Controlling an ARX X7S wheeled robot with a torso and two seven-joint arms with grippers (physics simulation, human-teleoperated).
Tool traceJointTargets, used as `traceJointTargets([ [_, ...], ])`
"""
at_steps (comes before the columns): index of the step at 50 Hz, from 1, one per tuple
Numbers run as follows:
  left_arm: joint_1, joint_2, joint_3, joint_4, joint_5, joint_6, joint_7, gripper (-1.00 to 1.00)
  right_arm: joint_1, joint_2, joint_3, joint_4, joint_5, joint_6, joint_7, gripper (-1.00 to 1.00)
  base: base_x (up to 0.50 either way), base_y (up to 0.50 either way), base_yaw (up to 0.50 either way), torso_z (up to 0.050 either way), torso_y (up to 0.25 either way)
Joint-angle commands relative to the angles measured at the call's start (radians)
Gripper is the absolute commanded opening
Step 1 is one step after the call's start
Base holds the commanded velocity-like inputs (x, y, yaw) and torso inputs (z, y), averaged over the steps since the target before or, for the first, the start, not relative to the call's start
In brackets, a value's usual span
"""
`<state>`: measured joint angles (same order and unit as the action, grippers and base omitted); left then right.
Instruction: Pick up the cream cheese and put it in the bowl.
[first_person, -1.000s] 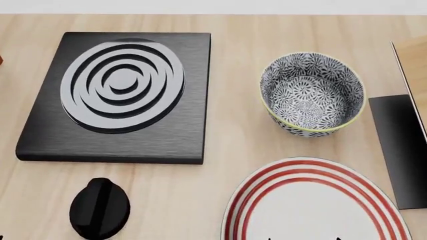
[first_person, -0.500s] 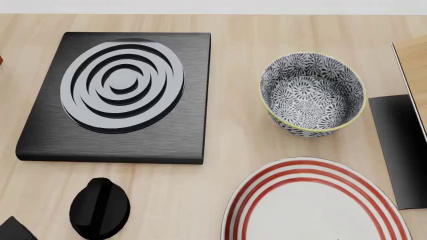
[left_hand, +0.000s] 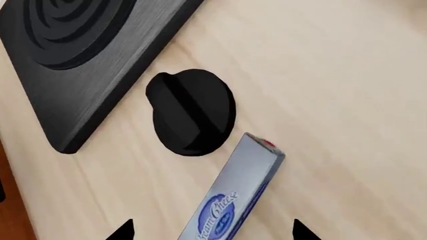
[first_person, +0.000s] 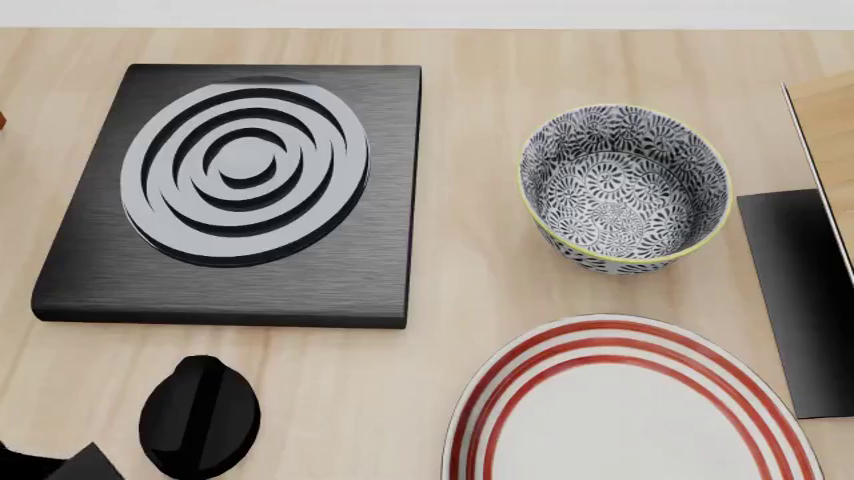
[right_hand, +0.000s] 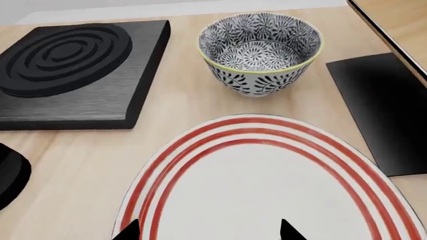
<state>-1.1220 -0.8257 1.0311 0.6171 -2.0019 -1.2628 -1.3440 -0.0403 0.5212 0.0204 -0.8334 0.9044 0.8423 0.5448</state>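
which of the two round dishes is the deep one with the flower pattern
The bowl, beyond the plate in the head view. It is small and deep, black-and-white floral inside and out, with a yellow-green rim; the plate is wide, flat and white with red rings.

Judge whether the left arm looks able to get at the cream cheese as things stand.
Probably yes. In the left wrist view the cream cheese lies on the table between the open left gripper fingertips, nothing over it. The black knob sits close beside its far end but apart, so it should not block a grasp.

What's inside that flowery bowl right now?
Nothing: the bowl shows only its patterned floor. The cream cheese lies on the table beside the black knob.
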Motion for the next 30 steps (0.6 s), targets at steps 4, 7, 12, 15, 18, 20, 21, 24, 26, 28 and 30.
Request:
traceJointTargets([
  [4,0.011,0.021,0.014,-0.028,0.065,-0.027,0.061,1.0,0.012,0.007,-0.005,0.016,-0.001,0.005,0.01,1.0,0.0,0.0,0.0,0.0,0.0],
  [7,0.023,0.026,0.01,-0.041,0.1,-0.03,0.093,1.0,0.01,0.009,-0.003,0.01,0.002,0.005,0.015,1.0,0.0,0.0,0.0,0.0,0.0],
  [12,0.026,0.025,0.018,-0.04,0.107,-0.036,0.101,1.0,0.014,0.008,-0.011,0.006,0.002,0.008,0.021,1.0,0.0,0.0,0.0,0.0,0.0],
  [15,0.031,0.021,0.014,-0.044,0.119,-0.032,0.113,1.0,0.019,0.007,-0.013,0.01,0.002,0.008,0.022,1.0,0.0,0.0,0.0,0.0,0.0],
  [18,0.036,0.019,0.016,-0.045,0.125,-0.031,0.12,1.0,0.019,0.005,-0.024,0.012,-0.007,0.005,0.02,1.0,0.0,0.0,0.0,0.0,0.0],
  [20,0.037,0.017,0.015,-0.046,0.135,-0.031,0.127,1.0,0.019,0.006,-0.026,0.011,-0.009,0.003,0.018,1.0,0.0,0.0,0.0,0.0,0.0],
  [21,0.039,0.016,0.009,-0.047,0.144,-0.026,0.134,1.0,0.019,0.006,-0.026,0.012,-0.008,0.002,0.018,1.0,0.0,0.0,0.0,0.0,0.0],
  [24,0.04,0.016,0.008,-0.061,0.159,-0.025,0.144,1.0,0.016,0.006,-0.028,0.015,-0.011,-0.003,0.014,1.0,0.0,0.0,0.0,0.0,0.0],
  [26,0.042,0.018,0.013,-0.062,0.157,-0.027,0.148,1.0,0.012,0.006,-0.032,0.018,-0.018,-0.007,0.011,1.0,0.0,0.0,0.0,0.0,0.0],
  [28,0.045,0.022,0.016,-0.065,0.168,-0.027,0.151,1.0,0.01,0.006,-0.027,0.022,-0.014,-0.01,0.012,1.0,0.0,0.0,0.0,0.0,0.0],
  [30,0.041,0.023,0.017,-0.065,0.164,-0.028,0.155,1.0,0.011,0.009,-0.028,0.02,-0.015,-0.009,0.014,1.0,0.0,0.0,0.0,0.0,0.0],
])
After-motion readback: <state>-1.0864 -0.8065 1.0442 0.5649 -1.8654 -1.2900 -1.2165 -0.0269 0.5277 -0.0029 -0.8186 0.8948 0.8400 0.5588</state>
